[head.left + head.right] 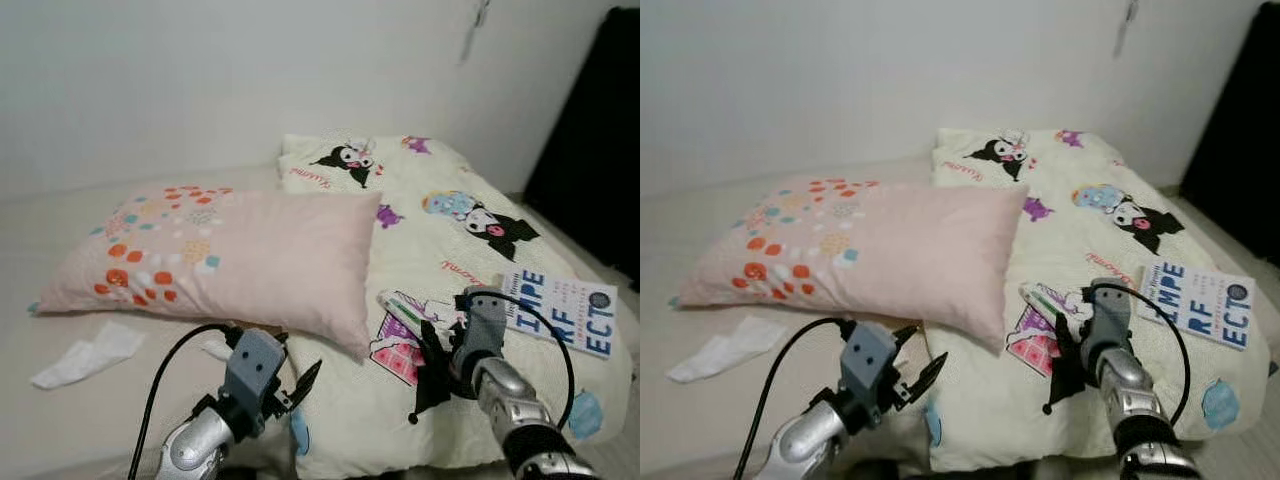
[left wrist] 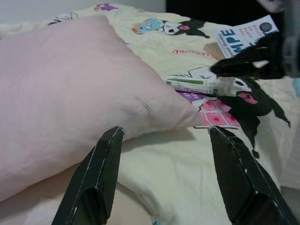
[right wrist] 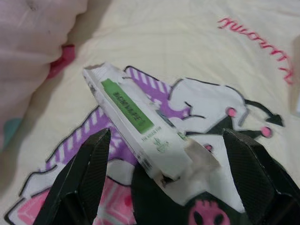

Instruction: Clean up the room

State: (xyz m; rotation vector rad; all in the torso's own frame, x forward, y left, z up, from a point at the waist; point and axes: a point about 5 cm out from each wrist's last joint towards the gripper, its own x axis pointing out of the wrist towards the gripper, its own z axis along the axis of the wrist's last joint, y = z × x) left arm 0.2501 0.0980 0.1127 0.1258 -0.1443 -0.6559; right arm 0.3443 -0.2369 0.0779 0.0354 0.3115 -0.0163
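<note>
Two hands hover over the bed. Nearer is the right hand (image 3: 159,187), fingers spread wide astride the white-and-green tube (image 3: 140,136), which lies on the cartoon blanket (image 1: 440,240) beside the pink pillow's (image 1: 250,255) corner, its long axis crossing the gap slantwise. Left hand (image 2: 164,173) hangs spread, empty.

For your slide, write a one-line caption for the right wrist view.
Open right gripper poised over a white-and-green tube lying on the cartoon-print blanket.
</note>
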